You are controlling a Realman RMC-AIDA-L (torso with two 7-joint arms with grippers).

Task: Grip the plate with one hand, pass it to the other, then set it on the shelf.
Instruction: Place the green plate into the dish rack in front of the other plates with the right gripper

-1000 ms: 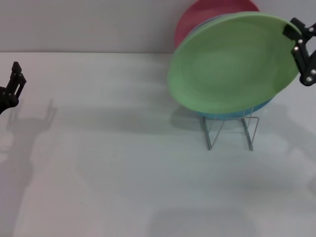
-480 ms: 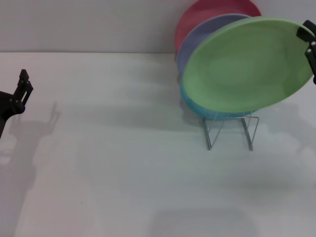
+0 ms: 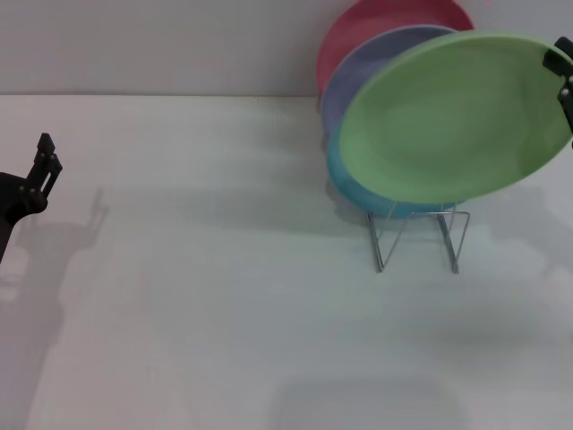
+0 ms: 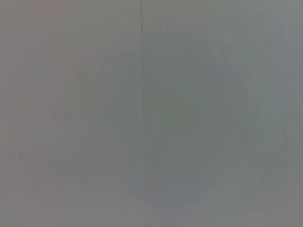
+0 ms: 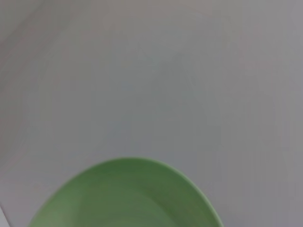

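The pale green plate (image 3: 448, 121) hangs tilted in the air above and in front of the wire shelf (image 3: 417, 238), at the right of the head view. My right gripper (image 3: 564, 81) is at the frame's right edge, shut on the plate's right rim. The plate's rim also shows in the right wrist view (image 5: 128, 198), with bare table beyond it. My left gripper (image 3: 41, 168) is far off at the left edge, low over the table and empty. The left wrist view shows only plain grey.
The shelf holds a sky-blue plate (image 3: 351, 184), a lavender plate (image 3: 354, 76) and a red plate (image 3: 367, 27), all behind the green one. The white table (image 3: 224, 296) spreads between the two arms, with a wall behind.
The green plate and my right gripper have moved right, uncovering the lavender plate behind. My left gripper has shifted slightly right and down.
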